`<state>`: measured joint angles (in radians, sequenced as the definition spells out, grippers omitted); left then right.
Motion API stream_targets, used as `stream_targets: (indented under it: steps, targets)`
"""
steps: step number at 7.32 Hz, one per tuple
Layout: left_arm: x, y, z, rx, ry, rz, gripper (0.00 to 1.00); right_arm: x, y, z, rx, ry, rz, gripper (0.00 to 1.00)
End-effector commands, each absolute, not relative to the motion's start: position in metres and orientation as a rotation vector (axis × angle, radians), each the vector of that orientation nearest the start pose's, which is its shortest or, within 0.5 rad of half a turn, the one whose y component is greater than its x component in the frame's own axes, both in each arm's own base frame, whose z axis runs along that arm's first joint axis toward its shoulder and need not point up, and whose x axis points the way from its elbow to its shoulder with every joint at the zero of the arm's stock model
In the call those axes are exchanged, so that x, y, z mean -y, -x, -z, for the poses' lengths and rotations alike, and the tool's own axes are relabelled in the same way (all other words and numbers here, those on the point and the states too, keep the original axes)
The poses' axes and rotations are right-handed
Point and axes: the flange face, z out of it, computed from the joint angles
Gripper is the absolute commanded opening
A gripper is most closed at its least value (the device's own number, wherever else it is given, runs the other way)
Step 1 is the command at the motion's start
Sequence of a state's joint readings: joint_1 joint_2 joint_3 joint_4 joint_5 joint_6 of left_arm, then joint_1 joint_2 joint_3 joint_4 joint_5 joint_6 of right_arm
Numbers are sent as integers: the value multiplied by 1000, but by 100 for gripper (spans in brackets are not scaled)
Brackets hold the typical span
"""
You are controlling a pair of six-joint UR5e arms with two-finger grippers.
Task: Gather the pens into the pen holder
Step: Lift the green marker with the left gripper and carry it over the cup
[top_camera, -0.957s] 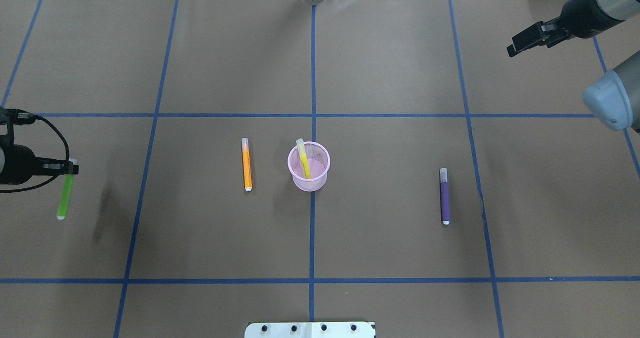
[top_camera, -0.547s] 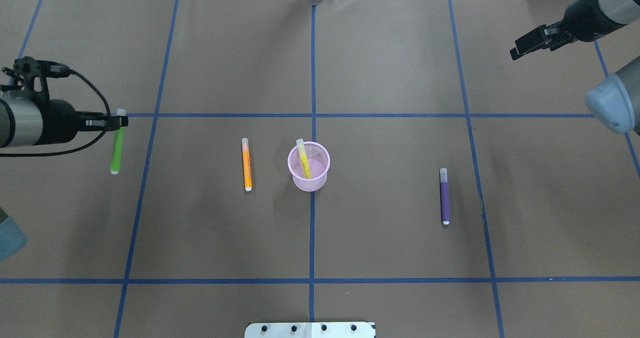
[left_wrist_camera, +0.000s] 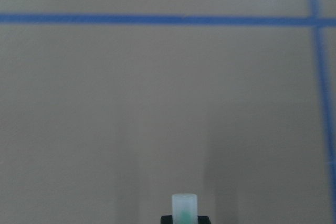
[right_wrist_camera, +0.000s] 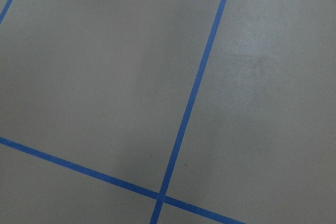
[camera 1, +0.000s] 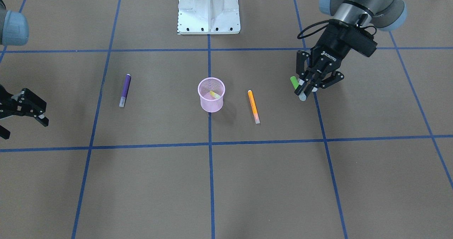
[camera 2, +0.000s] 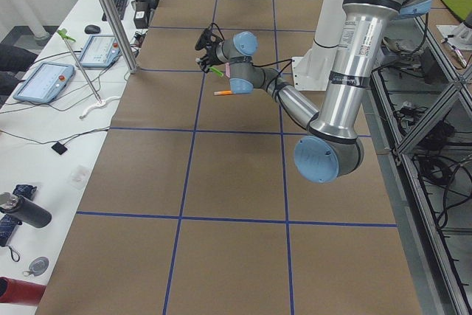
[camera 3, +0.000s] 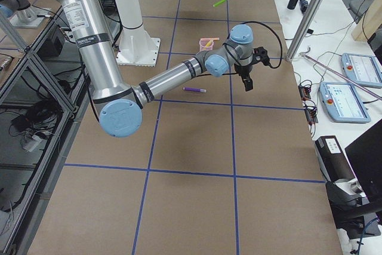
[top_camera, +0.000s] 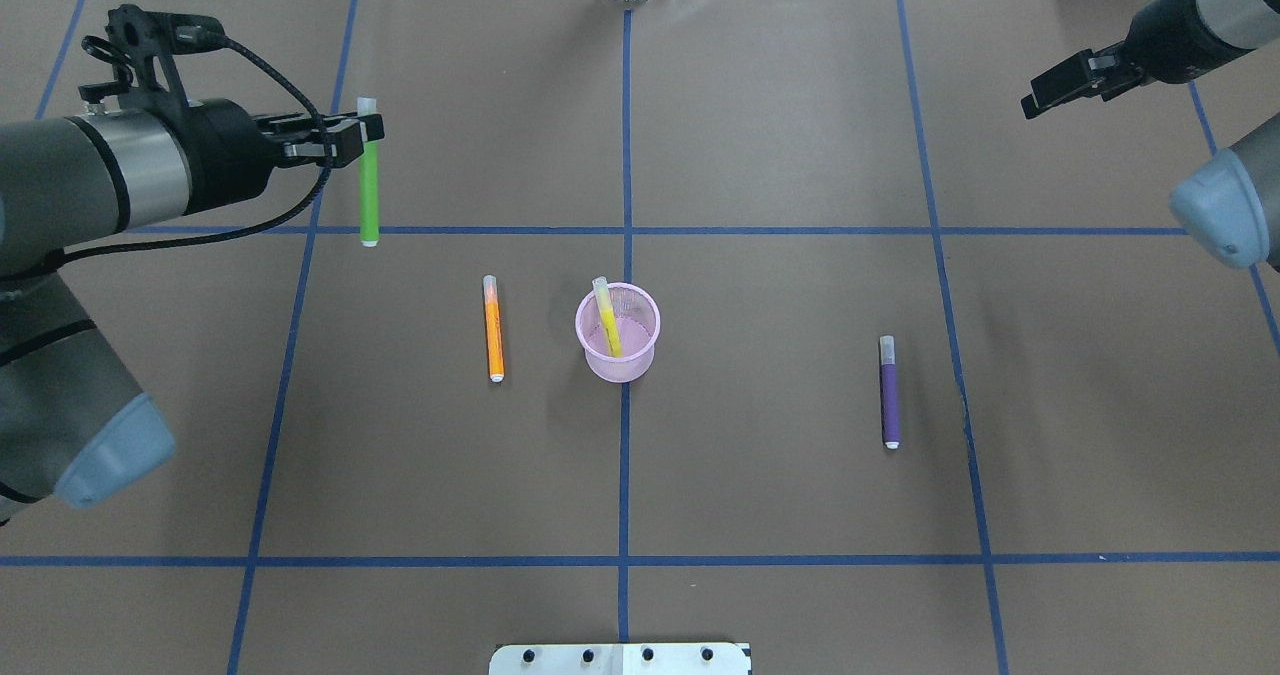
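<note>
My left gripper [top_camera: 366, 142] is shut on the cap end of a green pen [top_camera: 369, 195], held above the table left of and beyond the pink mesh pen holder [top_camera: 620, 365]. The front view shows that gripper [camera 1: 306, 89] and pen [camera 1: 293, 81]; the left wrist view shows the pen's cap [left_wrist_camera: 184, 208]. A yellow pen [top_camera: 607, 317] leans inside the holder [camera 1: 212, 106]. An orange pen [top_camera: 493, 327] lies just left of the holder. A purple pen [top_camera: 889, 392] lies to its right. My right gripper [camera 1: 24, 124] is open and empty, far right [top_camera: 1050, 90].
The white robot base [camera 1: 208, 9] stands at the near edge. The brown table cover [top_camera: 780, 155] has blue tape grid lines. The right wrist view shows mostly bare cover [right_wrist_camera: 105, 77]. Screens and cables lie on side benches [camera 2: 51, 79].
My left arm has carried the green pen up off the table's left edge, away from the robot and toward the middle. The right arm has barely moved.
</note>
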<state>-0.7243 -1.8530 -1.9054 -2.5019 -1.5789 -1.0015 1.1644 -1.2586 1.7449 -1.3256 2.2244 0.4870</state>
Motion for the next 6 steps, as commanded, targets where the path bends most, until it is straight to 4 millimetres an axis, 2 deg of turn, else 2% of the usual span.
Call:
stream_targets:
  steps: [1, 2, 4, 6]
  targets:
    - [413, -388, -183, -1287, -1095, 137, 0, 585, 172, -375, 865, -369, 162, 100]
    - [394, -415, -176, -1273, -1124, 118, 0, 585, 172, -373, 866, -372, 163, 100]
    - [390, -442, -188, -1218, -1169, 83, 0, 585, 173, -374, 864, -371, 164, 100]
    - [386, -493, -198, -1216, -1213, 137, 0, 585, 173, -373, 861, -374, 162, 100]
